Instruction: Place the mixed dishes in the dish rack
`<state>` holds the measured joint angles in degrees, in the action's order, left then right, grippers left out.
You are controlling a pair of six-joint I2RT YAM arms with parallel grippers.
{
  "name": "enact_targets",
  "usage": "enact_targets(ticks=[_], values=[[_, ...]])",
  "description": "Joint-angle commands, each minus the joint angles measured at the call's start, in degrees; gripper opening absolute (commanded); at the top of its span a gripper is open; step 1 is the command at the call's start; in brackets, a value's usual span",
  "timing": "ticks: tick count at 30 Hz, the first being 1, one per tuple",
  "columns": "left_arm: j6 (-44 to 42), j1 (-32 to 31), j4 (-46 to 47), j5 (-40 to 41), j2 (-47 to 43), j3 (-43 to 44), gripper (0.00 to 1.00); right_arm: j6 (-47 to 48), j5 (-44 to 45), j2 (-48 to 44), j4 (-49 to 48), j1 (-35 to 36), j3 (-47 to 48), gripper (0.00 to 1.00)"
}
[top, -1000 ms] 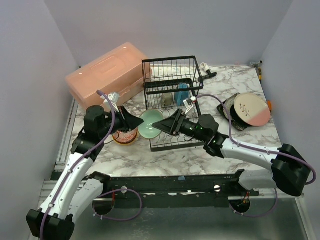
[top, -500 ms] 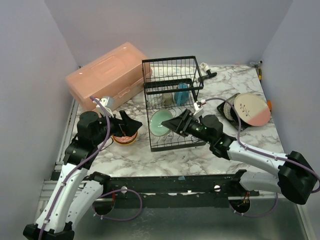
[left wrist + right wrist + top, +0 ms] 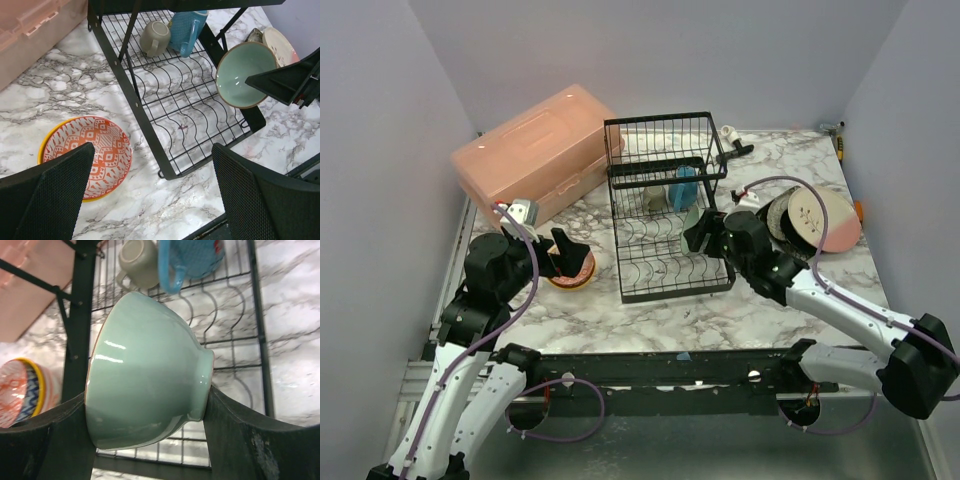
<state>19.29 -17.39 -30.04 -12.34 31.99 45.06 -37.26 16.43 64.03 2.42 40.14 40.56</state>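
- Right gripper (image 3: 145, 402): jaws clamped on the mint green bowl (image 3: 245, 75), one finger at the rim and the other against the foot. The bowl lies on its side, mouth facing left.
- The bowl hangs over the right part of the dish rack (image 3: 128, 95), above the curved plate slots and not yet seated in any.
- Risk: the grip bears on glazed, curved surfaces, so the bowl may pivot or slide out during lowering and drop onto the wires.
- Risk: if the rim meets a wire off-centre, the bowl may be levered out of the fingers or wedge crooked between slots.
- Risk: the olive mug (image 3: 153, 37) and blue patterned cup (image 3: 187, 27) sit just beyond on the far side, so overshooting could knock them.
- Left gripper (image 3: 152, 160): jaws wide and holding nothing, above the red-patterned bowl (image 3: 87, 150), which is nested in the yellow bowl (image 3: 42, 150) left of the rack.
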Motion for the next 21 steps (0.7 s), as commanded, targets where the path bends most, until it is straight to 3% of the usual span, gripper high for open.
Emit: enact_targets(ticks=[1, 11, 21], values=[[-2.3, -0.1, 0.6, 1.8, -0.6, -0.5, 0.99, 9.6, 9.2, 2.1, 1.3, 0.0, 4.4, 0.00], [-2.5, -0.1, 0.8, 1.4, -1.0, -0.9, 0.99, 17.3, 16.9, 10.6, -1.8, -0.1, 7.6, 0.00], [-2.5, -0.1, 0.9, 1.3, -1.4, -0.9, 0.99, 23.9, 15.3, 16.5, -9.2, -0.1, 8.4, 0.00]])
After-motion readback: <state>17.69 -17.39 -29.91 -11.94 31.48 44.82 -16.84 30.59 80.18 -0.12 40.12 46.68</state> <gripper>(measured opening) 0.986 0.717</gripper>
